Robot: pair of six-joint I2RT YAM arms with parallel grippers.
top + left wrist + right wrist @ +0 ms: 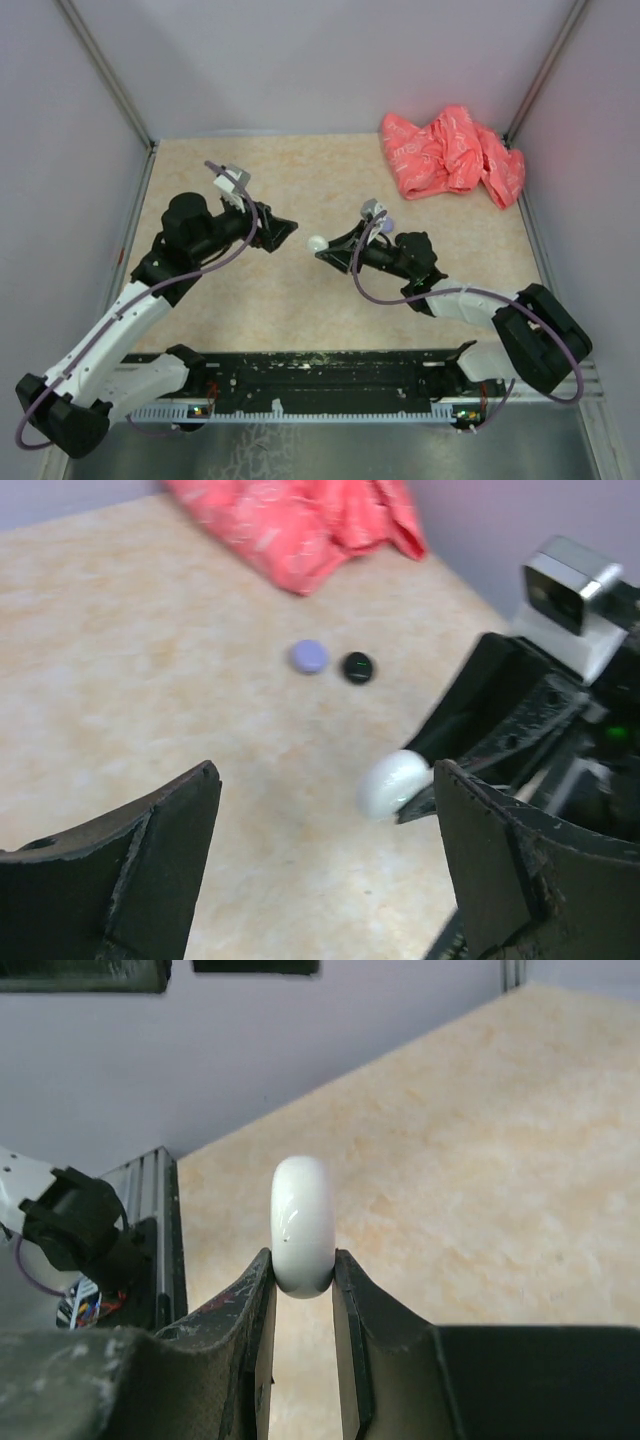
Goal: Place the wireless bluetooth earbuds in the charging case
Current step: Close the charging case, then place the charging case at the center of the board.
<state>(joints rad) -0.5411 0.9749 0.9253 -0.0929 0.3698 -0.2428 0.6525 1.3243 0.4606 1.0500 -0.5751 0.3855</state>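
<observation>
White glossy rounded charging case (302,1225) stands edge-on, pinched between the fingertips of the right gripper (302,1272). Only the left wrist view shows a black round disc (357,667), just beside a lavender round disc (309,656), beyond the wide-spread left gripper (325,772).

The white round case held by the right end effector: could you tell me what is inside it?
The white round case shows only a closed glossy shell, pinched in the right end effector; any contents are hidden.

Blurred black disc (357,667), perhaps a case
</observation>
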